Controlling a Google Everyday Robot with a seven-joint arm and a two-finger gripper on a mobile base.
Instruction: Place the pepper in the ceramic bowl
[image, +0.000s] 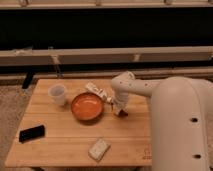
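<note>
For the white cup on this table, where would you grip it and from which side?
Take the white cup by its rim from above, pinching one side of the wall: it stands upright, mouth open upward. The ceramic bowl sits close to its right in the view, so a side grasp looks tighter. The gripper is low over the table, right of the bowl.

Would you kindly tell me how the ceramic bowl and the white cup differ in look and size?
The ceramic bowl is wide and shallow; the white cup is narrower and taller. The bowl is orange inside with a darker rim; the cup is plain white. The gripper, low beside the bowl, is farther from the cup. Both stand upright on the table.
</note>
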